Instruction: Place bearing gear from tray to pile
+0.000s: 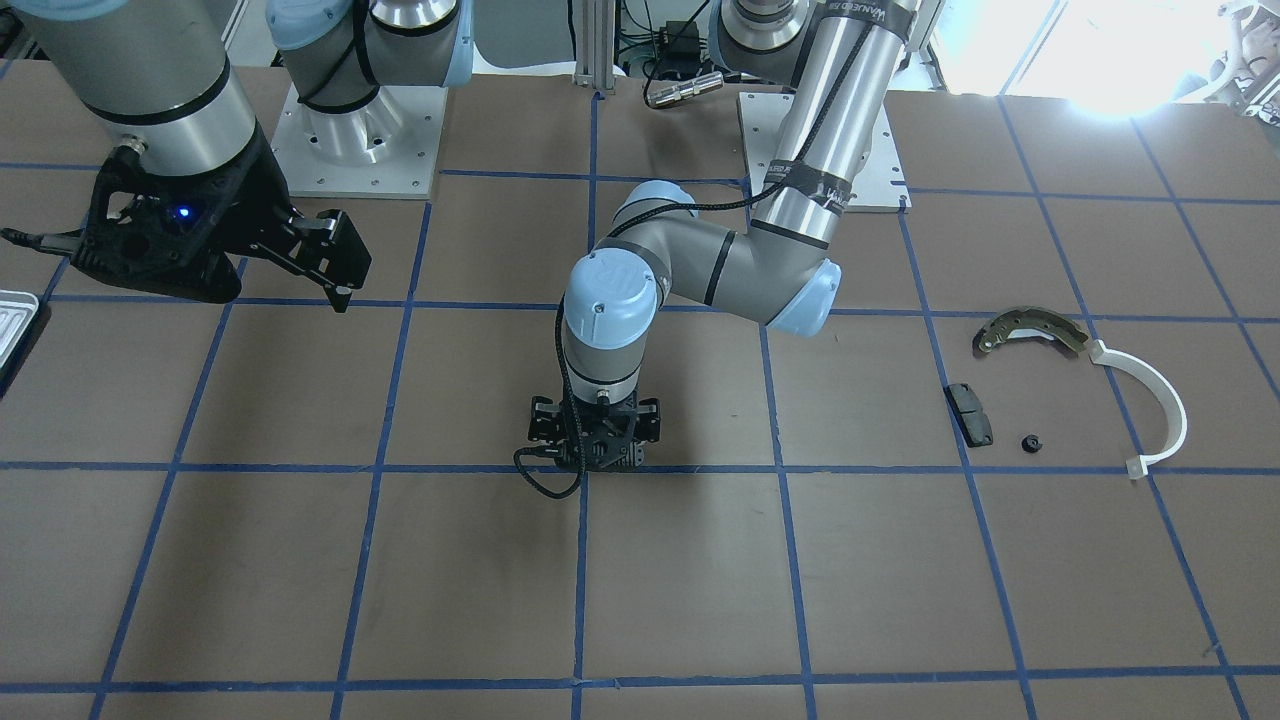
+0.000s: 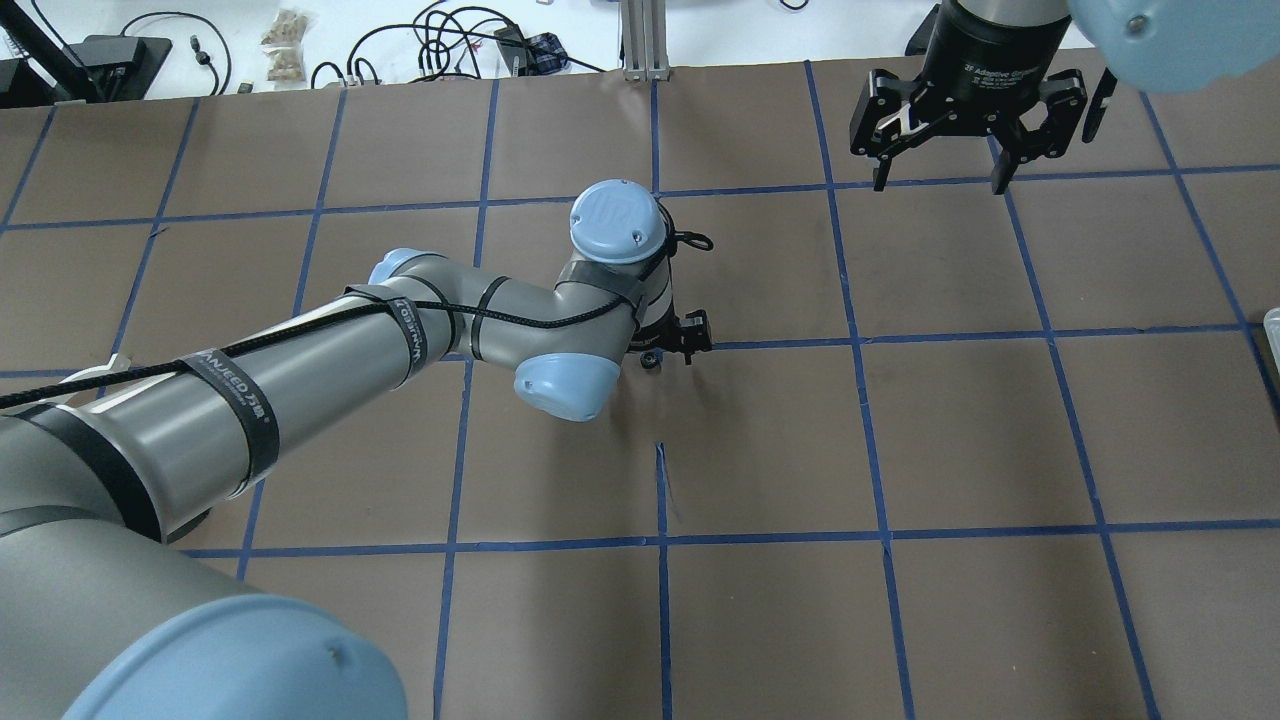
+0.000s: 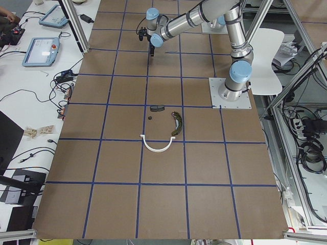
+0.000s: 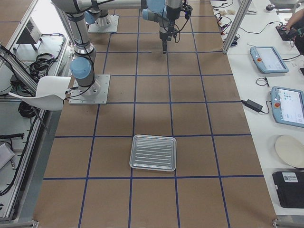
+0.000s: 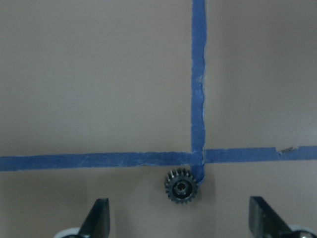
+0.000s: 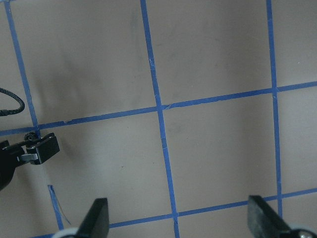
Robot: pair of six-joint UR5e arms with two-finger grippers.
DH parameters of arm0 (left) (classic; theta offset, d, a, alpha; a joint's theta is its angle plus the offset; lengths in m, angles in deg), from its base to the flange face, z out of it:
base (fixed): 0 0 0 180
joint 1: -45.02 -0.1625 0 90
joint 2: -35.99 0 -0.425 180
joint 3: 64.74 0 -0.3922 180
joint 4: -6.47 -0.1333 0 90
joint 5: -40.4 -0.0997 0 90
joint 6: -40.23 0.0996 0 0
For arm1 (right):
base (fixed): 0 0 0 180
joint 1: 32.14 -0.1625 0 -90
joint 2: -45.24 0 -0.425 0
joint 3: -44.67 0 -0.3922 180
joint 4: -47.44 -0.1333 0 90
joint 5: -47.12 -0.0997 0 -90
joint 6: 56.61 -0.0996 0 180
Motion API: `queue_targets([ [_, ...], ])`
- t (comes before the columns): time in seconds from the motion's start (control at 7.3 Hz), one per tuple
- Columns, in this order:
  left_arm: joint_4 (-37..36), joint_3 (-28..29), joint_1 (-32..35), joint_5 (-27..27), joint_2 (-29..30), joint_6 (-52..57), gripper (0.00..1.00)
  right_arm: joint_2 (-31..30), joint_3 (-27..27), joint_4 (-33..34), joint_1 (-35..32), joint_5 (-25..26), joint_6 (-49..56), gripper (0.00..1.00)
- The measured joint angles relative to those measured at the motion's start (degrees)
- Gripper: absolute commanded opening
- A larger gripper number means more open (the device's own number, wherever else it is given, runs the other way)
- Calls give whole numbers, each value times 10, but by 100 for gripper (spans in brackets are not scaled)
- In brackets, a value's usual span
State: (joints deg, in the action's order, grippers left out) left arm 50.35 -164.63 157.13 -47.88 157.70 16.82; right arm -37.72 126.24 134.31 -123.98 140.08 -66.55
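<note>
Bearing gear [image 5: 182, 186] is lying flat on the table [image 5: 99, 74] in the left wrist view, sitting between the fingers [image 5: 99, 218] of the left gripper [image 5: 178, 207], which are standing wide apart and touching nothing; the gear is resting right at a crossing of blue tape [image 5: 198, 99]. In the right wrist view the right gripper [image 6: 177, 201] is likewise gaping wide, gripping nothing; part of the left gripper is showing off to its side. In the front-facing view the left gripper is pointing straight down, hiding the gear beneath it; the pile [image 1: 1050, 328], namely brake shoe [image 1: 1020, 322], white half-ring [image 1: 1172, 398] and black pad [image 1: 970, 413], is lying well apart from it, on the side away from the right gripper; the tray [image 1: 15, 318] is peeking in beyond the right gripper, well apart from the gear. In the overhead view the right gripper is hanging above the table with fingers spread.
</note>
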Motion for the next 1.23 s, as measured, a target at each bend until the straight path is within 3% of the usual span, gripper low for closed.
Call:
queue_targets([
  [0.27,-7,16,1,-7,14,-8,82,1,1,1,-1,0,-4,100],
  [0.82,41,16,-1,-12,5,-8,30,1,2,2,-1,1,-6,100],
  [0.96,45,19,-1,-11,6,-8,10,1,2,3,-1,1,-6,100],
  [1.1,46,20,-2,-11,7,-8,3,1,2,3,-1,1,-6,100],
  [1.23,46,22,-3,-11,4,-7,2,1,2,3,-1,1,-6,100],
])
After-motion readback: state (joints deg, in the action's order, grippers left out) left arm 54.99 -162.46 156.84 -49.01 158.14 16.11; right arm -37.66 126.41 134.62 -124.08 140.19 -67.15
